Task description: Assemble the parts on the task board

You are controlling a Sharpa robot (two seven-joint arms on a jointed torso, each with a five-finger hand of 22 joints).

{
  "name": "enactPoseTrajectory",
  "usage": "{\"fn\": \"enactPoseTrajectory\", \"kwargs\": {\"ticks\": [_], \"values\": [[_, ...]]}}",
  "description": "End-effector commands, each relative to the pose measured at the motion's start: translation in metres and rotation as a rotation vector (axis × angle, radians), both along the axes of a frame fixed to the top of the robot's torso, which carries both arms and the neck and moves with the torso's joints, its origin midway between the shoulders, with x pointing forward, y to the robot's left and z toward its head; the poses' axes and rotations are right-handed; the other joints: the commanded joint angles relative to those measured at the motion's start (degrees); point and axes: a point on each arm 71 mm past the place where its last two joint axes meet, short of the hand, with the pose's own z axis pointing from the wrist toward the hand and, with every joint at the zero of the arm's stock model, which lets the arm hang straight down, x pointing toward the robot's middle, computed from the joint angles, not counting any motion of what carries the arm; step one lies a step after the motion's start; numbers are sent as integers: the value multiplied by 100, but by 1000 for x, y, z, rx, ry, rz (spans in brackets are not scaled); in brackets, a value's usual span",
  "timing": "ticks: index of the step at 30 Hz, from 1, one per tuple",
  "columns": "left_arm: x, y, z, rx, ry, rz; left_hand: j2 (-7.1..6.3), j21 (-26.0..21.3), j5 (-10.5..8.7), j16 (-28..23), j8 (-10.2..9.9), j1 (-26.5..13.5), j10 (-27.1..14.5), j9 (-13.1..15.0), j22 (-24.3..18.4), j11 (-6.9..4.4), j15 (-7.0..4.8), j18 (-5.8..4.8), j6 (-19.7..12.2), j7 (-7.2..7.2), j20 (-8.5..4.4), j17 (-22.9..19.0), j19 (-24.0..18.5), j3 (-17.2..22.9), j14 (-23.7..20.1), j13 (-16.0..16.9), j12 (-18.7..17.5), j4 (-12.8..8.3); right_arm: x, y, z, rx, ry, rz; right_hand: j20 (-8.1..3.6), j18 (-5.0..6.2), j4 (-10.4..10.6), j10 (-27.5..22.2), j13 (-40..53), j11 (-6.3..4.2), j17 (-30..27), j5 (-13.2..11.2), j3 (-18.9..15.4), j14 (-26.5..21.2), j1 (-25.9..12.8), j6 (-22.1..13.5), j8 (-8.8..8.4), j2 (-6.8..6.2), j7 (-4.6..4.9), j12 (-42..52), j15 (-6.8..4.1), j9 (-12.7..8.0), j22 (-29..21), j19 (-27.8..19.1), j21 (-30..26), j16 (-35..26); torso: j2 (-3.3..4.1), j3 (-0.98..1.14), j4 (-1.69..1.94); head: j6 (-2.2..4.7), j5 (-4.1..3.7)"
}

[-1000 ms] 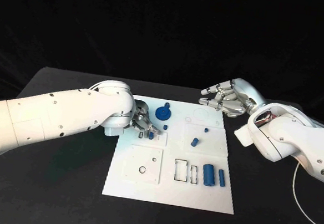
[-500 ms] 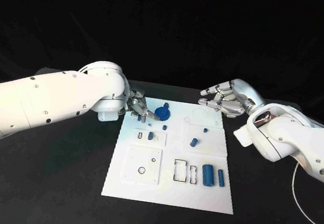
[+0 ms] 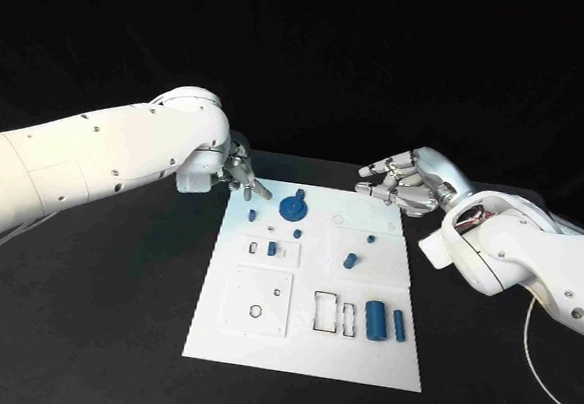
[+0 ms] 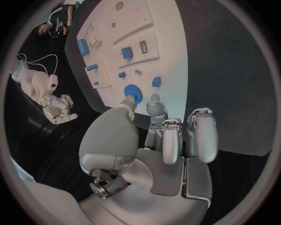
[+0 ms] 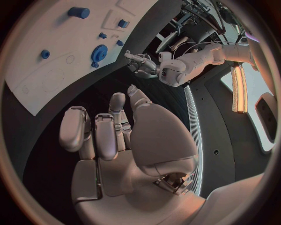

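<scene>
The white task board lies mid-table. On its far part sits a blue gear, which also shows in the wrist views. Small blue pieces are scattered around it. Two blue cylinders lie in the near right area. My left hand hovers at the board's far left corner, fingers apart, holding nothing. My right hand hangs just beyond the far right corner, fingers loosely bent and empty.
A white panel with small holes sits in the board's near left, with rectangular slots beside it. Black table surrounds the board on both sides. A white cable runs along the right.
My left hand has moved away from the board's left-middle area and drawn back to the far left corner, uncovering a small blue piece there. The right hand has barely moved.
</scene>
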Motion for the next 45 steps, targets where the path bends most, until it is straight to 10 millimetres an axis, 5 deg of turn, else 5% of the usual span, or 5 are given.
{"fn": "enactPoseTrajectory", "kwargs": {"ticks": [1, 45], "values": [[4, 1, -2, 56, 10, -26, 16, -26, -2, 17, -9, 71, 4, -9, 674, 30, 30, 11, 58, -10, 44, 1509, 243, -39, 613, 7, 15, 2, 0, 2, -1, -4, 3, 12, -15, 65, 31, -37, -5, 0, -5, 20, -6, 237, -28, 3, 10, 22, 2, -21, 10, 3, -5, -38, -31, -28, 8, -7, 2, 14, 25], [7, -8, -27, 42, 105, -52, 277, -12, 8, 17, 63, 467, -8, 0, 711, -13, -2, 6, 210, -60, 25, 1509, 254, -224, 613, -25, 41, -88, 0, 6, -2, -4, 10, 23, -16, 68, 30, -46, -18, -1, -8, 41, -4, 237, -15, 2, 10, 25, 2, -30, 9, 3, -18, -44, -39, -32, 0, 7, -5, -19, 70]]}}
